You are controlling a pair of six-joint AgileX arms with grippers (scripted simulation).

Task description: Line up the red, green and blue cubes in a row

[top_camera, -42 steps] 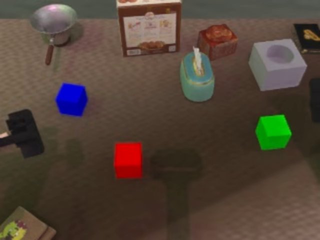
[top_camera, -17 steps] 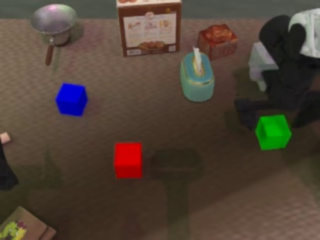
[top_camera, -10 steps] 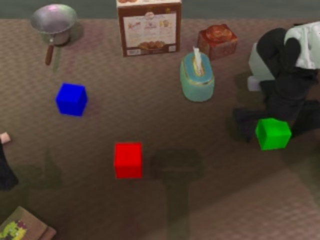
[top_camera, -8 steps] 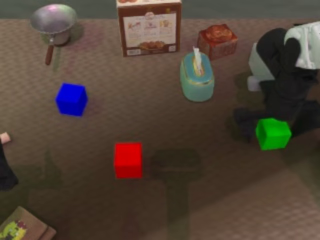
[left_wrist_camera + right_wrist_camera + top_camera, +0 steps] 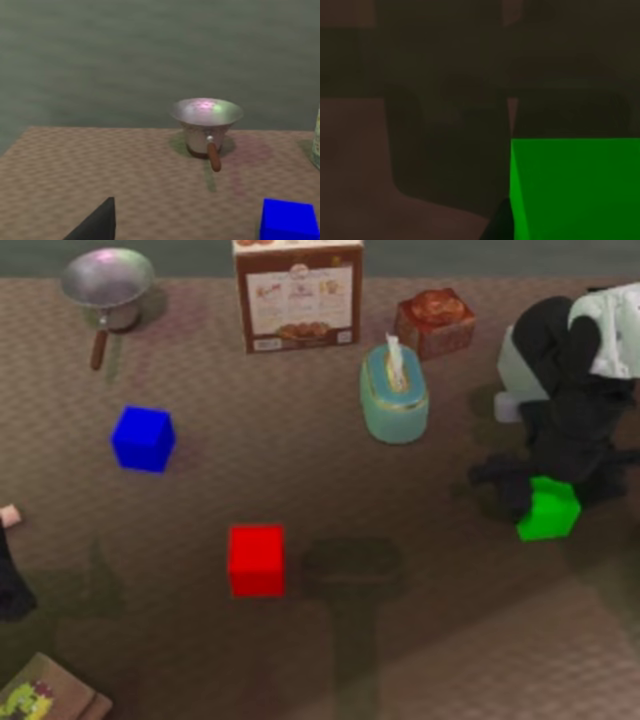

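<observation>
Lowered further since half a second ago: right gripper [image 5: 545, 490], now down over green cube [image 5: 548, 510] at table's right; cube tipped slightly, upper edge hidden under black fingers. Jaws either side of cube; gripping or spread, cannot tell. Right wrist view dark, green cube [image 5: 575, 187] filling near corner. Red cube [image 5: 256, 560] left of centre, blue cube [image 5: 143, 438] farther left, both well apart from green. Left arm parked at left edge. Brown woven table [image 5: 300, 660]; pan [image 5: 107, 285], carton [image 5: 298, 292], tissue box [image 5: 395, 392] along back.
</observation>
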